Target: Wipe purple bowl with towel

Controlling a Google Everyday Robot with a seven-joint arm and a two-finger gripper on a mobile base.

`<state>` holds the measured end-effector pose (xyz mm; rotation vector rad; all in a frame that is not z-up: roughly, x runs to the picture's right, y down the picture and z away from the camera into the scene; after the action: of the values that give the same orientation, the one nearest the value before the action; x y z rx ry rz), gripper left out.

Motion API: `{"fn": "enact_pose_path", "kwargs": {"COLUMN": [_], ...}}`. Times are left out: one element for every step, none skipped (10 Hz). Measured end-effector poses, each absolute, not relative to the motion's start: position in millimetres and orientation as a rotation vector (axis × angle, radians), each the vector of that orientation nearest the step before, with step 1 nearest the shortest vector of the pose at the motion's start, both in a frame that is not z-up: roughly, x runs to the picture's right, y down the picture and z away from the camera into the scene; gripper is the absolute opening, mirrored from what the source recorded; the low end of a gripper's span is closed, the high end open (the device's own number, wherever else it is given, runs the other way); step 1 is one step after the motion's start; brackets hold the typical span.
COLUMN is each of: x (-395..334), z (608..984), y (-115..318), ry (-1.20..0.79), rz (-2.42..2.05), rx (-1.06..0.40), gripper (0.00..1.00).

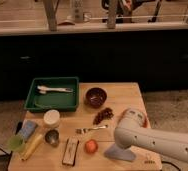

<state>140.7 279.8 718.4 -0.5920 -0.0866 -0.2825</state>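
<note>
Wooden surface (122, 95), seen from above and in front, with a dark counter front behind it.

Purple bowl (95, 96): upright near the back middle of the surface, just right of the green tray (77, 95). Nothing touches it. It sits well apart from the towel and the claw.

Towel (121, 154): pale grey-blue, lying flat at the front edge, right of centre.

Arm (157, 144): thick and white, it enters from the lower right, bends at a rounded joint and drops toward the towel. Claw (117, 146): at the arm's low end, right on top of the towel or just above it. The arm's bulk covers it, so I cannot tell how wide it stands or whether it has hold of the cloth.

Other things noted:
- The tray holds white utensils (53, 89).
- A dark red cluster, perhaps grapes (103, 115), lies in front of the bowl.
- A fork (92, 129) lies in front of the cluster, lengthwise left to right.
- A small orange fruit (91, 146) sits left of the towel, near it but not touching.
- A light tan flat bar (70, 151) with dark edges lies left of the fruit.
- A metal cup (51, 137) stands in front of a round white tub (51, 118).
- On the left edge are a light-blue block (28, 129), a green cup (16, 144) and a long yellow item (32, 146), crowded close together.
</note>
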Motion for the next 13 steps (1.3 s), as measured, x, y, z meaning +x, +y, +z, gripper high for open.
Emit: {"fn": "enact_pose_path", "kwargs": {"x": [135.7,132.7,135.5,141.4,143.1,141.0,140.5,141.1,142.9,144.7,145.7,145.7,145.2], "z": [717.2,715.2,713.9,711.4,711.1,711.5,711.5,710.2,708.5,707.0,705.9,705.4,705.3], "y": [274.0,270.4,271.0,274.4,274.9,275.6,275.1,271.8,268.8,268.1,268.0,267.0,265.0], "ry": [-0.082,-0.079,-0.075,-0.071,-0.073,-0.079,-0.078,-0.074,-0.068,-0.064,-0.064,-0.064,-0.064], "rz": [-0.292,-0.295,-0.296,-0.293,-0.295,-0.297,-0.298,-0.295,-0.299,-0.300,-0.300,-0.300,-0.303], "rx": [-0.589,-0.588,-0.588,-0.591,-0.589,-0.589,-0.587,-0.582,-0.580,-0.581,-0.581,-0.580,-0.577], "gripper": [0.00,0.02,0.08,0.19,0.29,0.39,0.46,0.49,0.46,0.38,0.30,0.27,0.27]}}
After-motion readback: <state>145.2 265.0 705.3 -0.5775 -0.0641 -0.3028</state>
